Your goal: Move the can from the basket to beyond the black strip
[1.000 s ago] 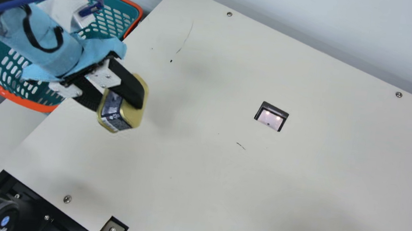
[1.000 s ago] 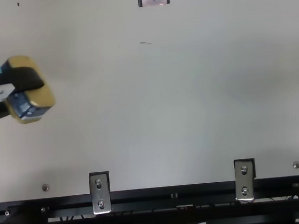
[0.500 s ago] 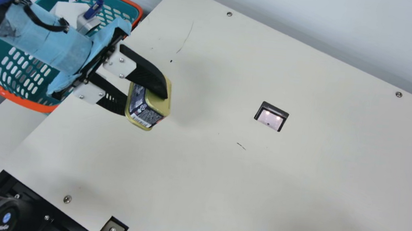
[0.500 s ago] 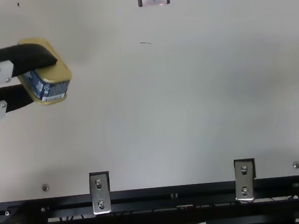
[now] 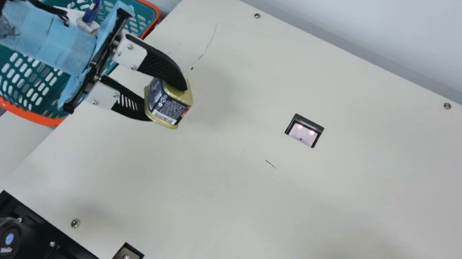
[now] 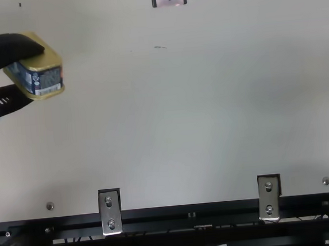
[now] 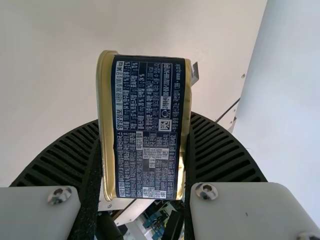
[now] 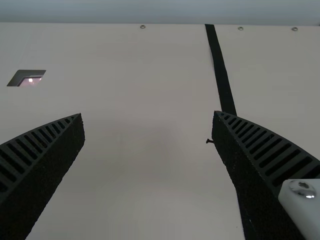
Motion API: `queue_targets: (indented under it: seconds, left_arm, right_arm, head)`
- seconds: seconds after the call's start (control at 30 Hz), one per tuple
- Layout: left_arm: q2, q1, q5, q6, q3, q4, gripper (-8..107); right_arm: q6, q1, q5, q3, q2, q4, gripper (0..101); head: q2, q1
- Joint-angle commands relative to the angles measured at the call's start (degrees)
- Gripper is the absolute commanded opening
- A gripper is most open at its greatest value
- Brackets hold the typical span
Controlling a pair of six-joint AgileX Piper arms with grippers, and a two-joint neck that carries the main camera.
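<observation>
Can (image 5: 168, 110) is being gripped by the left gripper (image 5: 168, 103) above the table (image 5: 291, 213), outside the basket (image 5: 43, 119). Transfer is apparently being undertaken; mid-table set-down or handover is probably being called for, the open right gripper (image 8: 147, 114) being nearer the black strip (image 8: 220, 70).

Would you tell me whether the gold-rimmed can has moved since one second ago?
Yes. In the main view, the gold-rimmed can has shifted rightward and slightly up, closer to the dark-framed cutout in the table.
</observation>
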Motion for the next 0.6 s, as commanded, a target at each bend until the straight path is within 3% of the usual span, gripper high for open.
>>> queue_targets:
  seconds: [0.0, 0.57]
  left_arm:
    - [0.0, 0.0, 0.0, 0.0, 0.0, 0.0, 10]
    - [0.0, 0.0, 0.0, 0.0, 0.0, 0.0, 10]
  right_arm:
    - [0.0, 0.0, 0.0, 0.0, 0.0, 0.0, 101]
    - [0.0, 0.0, 0.0, 0.0, 0.0, 0.0, 101]
  head:
    - [0.6, -1.6]
    - [0.6, -1.6]
